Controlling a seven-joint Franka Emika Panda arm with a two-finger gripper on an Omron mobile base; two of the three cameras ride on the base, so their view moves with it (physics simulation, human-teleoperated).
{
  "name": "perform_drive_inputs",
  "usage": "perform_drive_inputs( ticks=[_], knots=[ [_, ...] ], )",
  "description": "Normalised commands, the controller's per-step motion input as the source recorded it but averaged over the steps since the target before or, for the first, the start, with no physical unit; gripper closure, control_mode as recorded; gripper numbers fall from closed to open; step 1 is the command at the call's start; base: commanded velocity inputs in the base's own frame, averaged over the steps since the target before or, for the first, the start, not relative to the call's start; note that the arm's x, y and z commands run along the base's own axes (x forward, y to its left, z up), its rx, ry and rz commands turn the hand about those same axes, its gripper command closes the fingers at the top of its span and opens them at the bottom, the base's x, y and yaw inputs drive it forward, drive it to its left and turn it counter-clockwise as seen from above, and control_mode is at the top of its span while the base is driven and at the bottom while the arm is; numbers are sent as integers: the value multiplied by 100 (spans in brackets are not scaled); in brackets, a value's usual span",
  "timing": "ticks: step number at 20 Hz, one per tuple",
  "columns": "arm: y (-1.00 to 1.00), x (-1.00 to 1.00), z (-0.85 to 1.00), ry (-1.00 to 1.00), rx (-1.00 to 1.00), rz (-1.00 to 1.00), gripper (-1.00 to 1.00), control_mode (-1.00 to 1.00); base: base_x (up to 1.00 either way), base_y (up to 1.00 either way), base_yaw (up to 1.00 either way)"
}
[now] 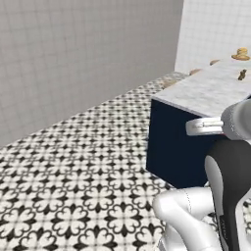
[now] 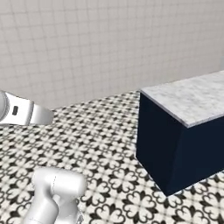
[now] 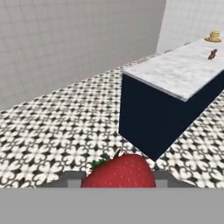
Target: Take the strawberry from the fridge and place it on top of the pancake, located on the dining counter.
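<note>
Glossy red strawberry with green leaves clamped in the tool, near edge of hand view, veined marble surface on navy base ahead right, golden pancake at its far end, patterned tile floor

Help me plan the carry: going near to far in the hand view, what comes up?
strawberry in the gripper → patterned floor → near end of the dining counter → small brown item → pancake at the far end.
</note>
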Motion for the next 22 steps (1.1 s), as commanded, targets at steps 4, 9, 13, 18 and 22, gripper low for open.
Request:
perform_drive_inputs(
  ticks=[4,9,13,18,22],
  knots=[
    [0,0,0,0,0,0,100,100,100,96,-40],
    [0,0,0,0,0,0,100,100,100,96,-44],
    [0,0,0,0,0,0,100,100,100,97,-47],
    [0,0,0,0,0,0,100,100,100,98,-47],
    [0,0,0,0,0,0,100,100,100,98,-48]
  ],
)
